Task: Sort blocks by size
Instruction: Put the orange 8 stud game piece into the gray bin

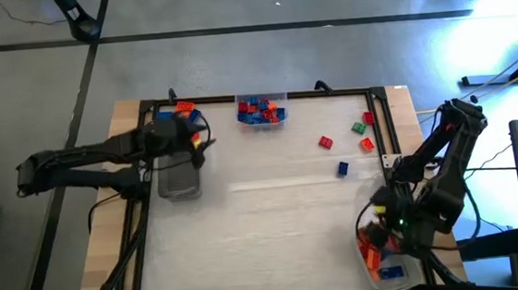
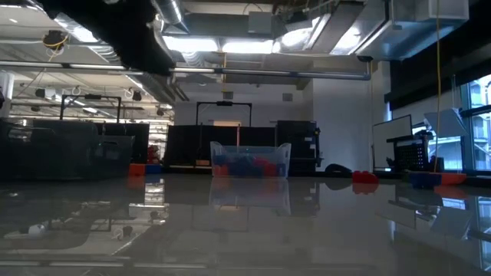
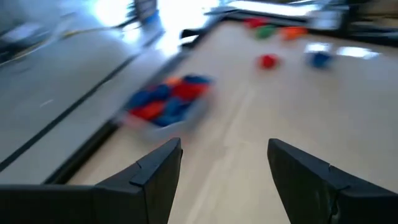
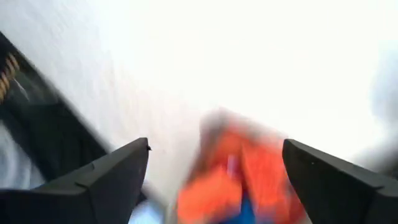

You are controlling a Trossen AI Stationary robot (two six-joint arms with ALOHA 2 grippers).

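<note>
Right claw (image 4: 214, 171) spread apart over my near-right tray (image 1: 373, 270) of orange and blue blocks (image 4: 239, 180), gripping nothing, left claw (image 3: 224, 165) apart by far-left tray (image 1: 181, 184), loose blocks (image 1: 325, 142) on tabletop (image 1: 266, 228).

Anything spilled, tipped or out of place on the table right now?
Nothing spilled or tipped. The only strays are some blocks at the far left, behind the grey tray, and five loose blocks lying apart on the bare table's far right part, outside any tray: a red, a blue, a green and two more. They look unsorted, not dropped.
</note>
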